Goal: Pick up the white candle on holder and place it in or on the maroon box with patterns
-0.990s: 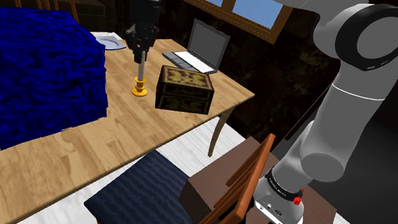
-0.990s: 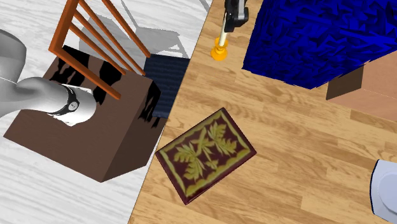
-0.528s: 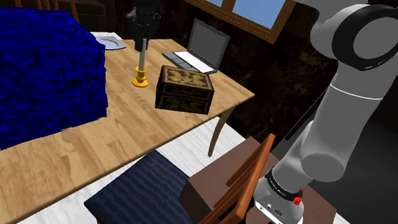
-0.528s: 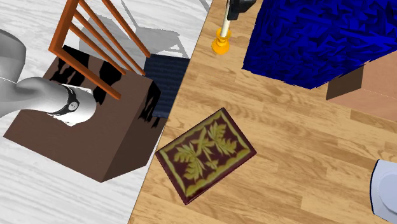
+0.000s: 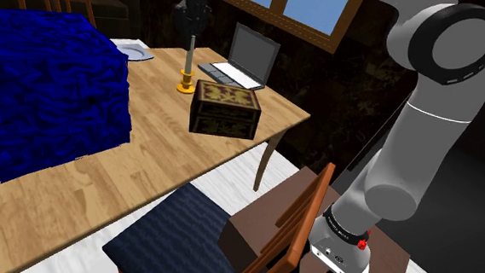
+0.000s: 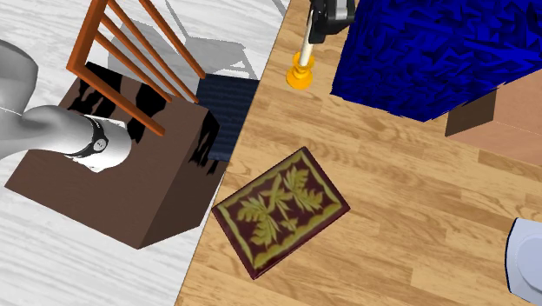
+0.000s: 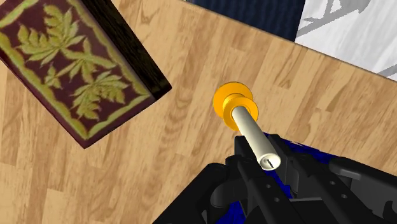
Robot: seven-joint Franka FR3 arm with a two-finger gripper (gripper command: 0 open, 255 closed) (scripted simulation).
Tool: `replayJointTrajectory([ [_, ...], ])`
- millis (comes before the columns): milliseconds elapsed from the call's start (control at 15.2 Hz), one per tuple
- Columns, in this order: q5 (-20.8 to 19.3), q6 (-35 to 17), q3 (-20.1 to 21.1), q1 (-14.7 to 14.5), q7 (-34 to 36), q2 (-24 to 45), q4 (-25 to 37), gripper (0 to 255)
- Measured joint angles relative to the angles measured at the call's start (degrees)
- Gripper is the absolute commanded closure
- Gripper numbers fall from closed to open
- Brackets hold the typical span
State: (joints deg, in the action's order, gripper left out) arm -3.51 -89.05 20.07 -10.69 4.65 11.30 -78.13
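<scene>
From beside the stand (image 5: 269, 210) we look across the worktop (image 5: 171, 162); our second camera hangs nearly overhead, our wrist camera closest; all share the patterned box (image 5: 225, 109).

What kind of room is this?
Probably a home dining room or study: a wooden table with an open laptop and a plate, a cushioned chair beside it, a window behind.

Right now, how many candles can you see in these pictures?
1. The pale candle in its orange holder is clasped at its top by the gripper, apart from the maroon patterned box. Another could be hidden behind the big blue block.
</scene>
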Motion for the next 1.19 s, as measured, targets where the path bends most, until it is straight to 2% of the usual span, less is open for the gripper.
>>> replayJointTrajectory([
  [660, 1.7, 2.2, -5.2, 8.2, -13.2, -2.6, -0.2, 255],
  [1188, 1.6, 7.7, -9.1, 14.0, -23.2, 1.2, 9.2, 255],
])
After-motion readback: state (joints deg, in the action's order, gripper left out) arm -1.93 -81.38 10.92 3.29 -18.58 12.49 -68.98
